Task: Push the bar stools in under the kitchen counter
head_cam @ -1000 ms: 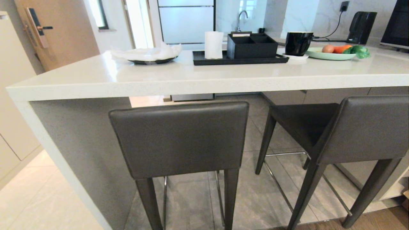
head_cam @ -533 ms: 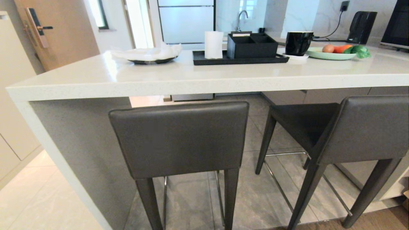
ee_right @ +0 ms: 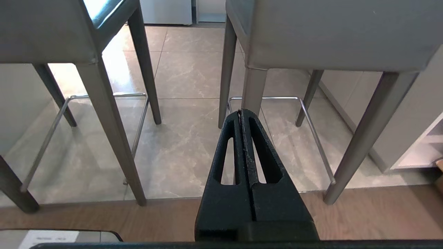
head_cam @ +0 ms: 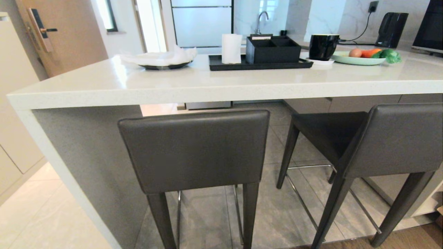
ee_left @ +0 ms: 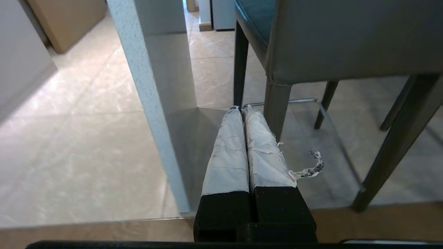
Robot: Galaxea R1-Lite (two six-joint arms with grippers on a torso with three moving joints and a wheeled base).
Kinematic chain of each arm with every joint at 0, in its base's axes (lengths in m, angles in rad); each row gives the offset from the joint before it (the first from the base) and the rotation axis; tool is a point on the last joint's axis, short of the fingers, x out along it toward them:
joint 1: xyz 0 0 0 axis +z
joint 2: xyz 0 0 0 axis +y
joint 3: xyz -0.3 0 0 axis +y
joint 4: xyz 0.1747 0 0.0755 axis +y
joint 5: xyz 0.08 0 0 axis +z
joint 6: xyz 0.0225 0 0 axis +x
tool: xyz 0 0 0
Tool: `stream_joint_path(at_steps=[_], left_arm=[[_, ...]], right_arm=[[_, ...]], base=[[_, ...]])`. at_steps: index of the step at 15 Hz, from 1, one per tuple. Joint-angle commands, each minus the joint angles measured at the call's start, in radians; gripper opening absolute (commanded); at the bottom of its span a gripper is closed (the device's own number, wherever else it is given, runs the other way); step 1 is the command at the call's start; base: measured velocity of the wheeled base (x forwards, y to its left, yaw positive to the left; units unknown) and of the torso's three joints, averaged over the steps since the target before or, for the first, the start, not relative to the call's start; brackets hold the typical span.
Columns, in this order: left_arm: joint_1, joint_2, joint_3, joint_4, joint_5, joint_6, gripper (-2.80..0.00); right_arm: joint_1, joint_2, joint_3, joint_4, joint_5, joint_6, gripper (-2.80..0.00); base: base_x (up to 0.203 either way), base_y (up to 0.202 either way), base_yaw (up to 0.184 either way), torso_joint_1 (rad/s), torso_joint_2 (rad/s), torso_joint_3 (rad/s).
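Two dark grey bar stools face the kitchen counter (head_cam: 221, 88), a thick white speckled slab. The left stool (head_cam: 195, 150) shows its backrest square to me, beside the slab end leg (head_cam: 86, 162). The right stool (head_cam: 391, 138) stands turned at an angle, its seat partly under the counter edge. Neither arm shows in the head view. My left gripper (ee_left: 241, 108), its fingers wrapped in white tape, is shut and empty, low down before the left stool's leg (ee_left: 277, 107). My right gripper (ee_right: 240, 111) is shut and empty, low, pointing at the right stool's leg (ee_right: 253, 88) and chrome footrest (ee_right: 266, 98).
On the counter sit a black tray (head_cam: 259, 64) with a paper roll and black box, a plate with white paper (head_cam: 162, 60), a black mug (head_cam: 323, 46) and a green plate of vegetables (head_cam: 363, 58). Grey tile floor lies under the stools, wood floor nearer me.
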Motion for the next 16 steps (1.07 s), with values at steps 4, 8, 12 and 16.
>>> stream_joint_path(at_steps=[4,8,12,16], left_arm=[[0.000,0.003,0.002,-0.001,0.000,-0.009,-2.80],[0.000,0.003,0.002,-0.001,0.000,-0.009,-2.80],[0.000,0.003,0.002,-0.001,-0.002,-0.011,-2.80],[0.002,0.003,0.001,-0.001,-0.002,-0.014,-2.80]], right_arm=[[0.000,0.000,0.002,0.000,0.002,-0.002,-2.80],[0.000,0.000,0.003,0.000,0.002,-0.002,-2.80],[0.000,0.000,0.002,0.000,0.000,0.001,-2.80],[0.001,0.000,0.002,0.000,0.000,0.001,-2.80]], base=[[0.000,0.000,0.000,0.000,0.00,0.000],[-0.080,0.000,0.000,0.005,0.00,0.000],[-0.057,0.000,-0.002,-0.004,0.00,0.002],[0.000,0.000,0.000,0.000,0.00,0.000]])
